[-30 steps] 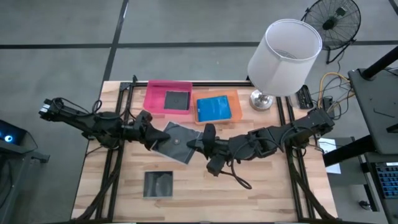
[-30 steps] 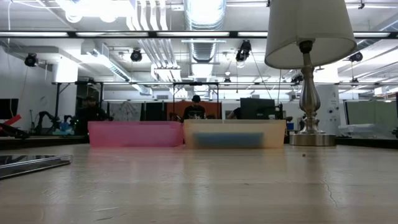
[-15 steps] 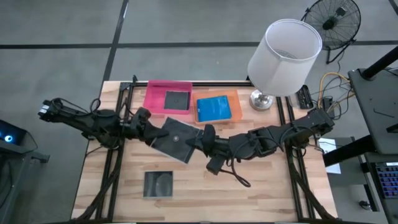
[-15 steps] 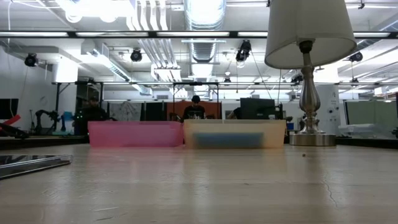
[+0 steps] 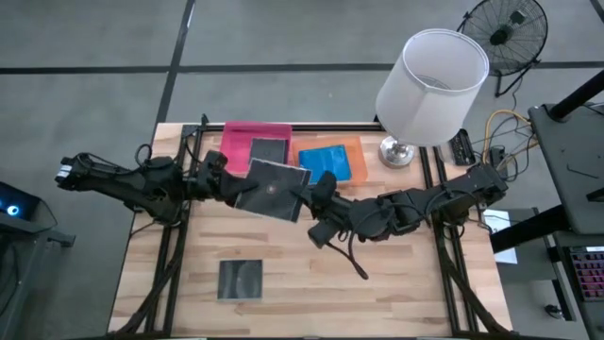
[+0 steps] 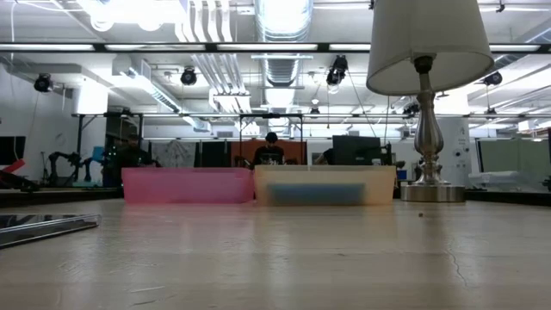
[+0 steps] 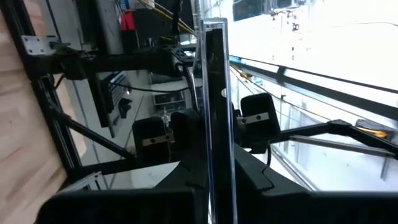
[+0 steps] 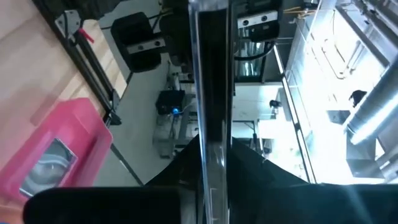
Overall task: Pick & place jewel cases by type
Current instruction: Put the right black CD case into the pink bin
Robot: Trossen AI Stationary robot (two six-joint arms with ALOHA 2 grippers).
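you have the dark jewel case (image 5: 272, 189) held above the table at frame centre, just below the pink tray (image 5: 236, 142), left gripper (image 5: 229, 185) and right gripper (image 5: 314, 195) both clamped on opposite edges. it looks thin, stiff, glossy, likely slippery and crackable; keep to the edges.
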